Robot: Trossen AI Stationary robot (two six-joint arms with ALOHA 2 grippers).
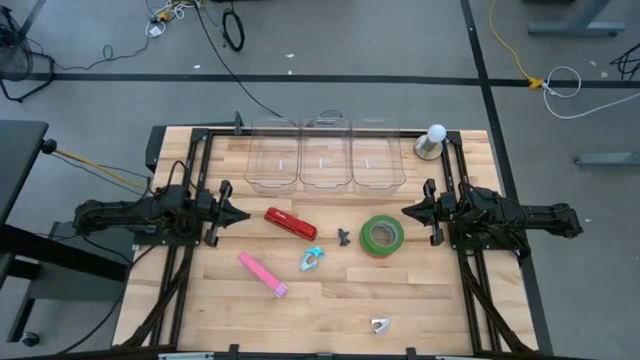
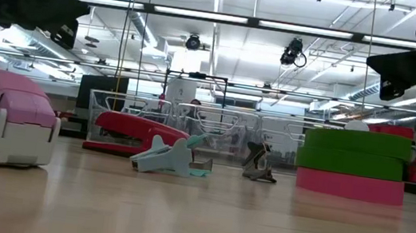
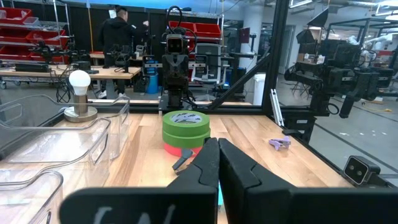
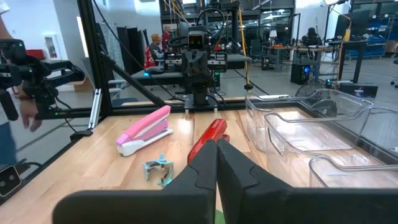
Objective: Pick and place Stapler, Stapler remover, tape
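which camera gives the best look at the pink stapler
The right wrist view: the pink stapler shows whole and unobstructed. The high view shows it small, from above. The low view shows one end only. The left wrist view misses it.

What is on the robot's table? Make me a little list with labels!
Red stapler: lying near the table's middle
Pink stapler: nearer the front edge, left of centre
Tape: green roll stacked on a red one
Staple removers: light blue one, dark one, pale one
Clear bins: three in a row at the back
Left gripper: shut, holding nothing
Right gripper: shut, holding nothing
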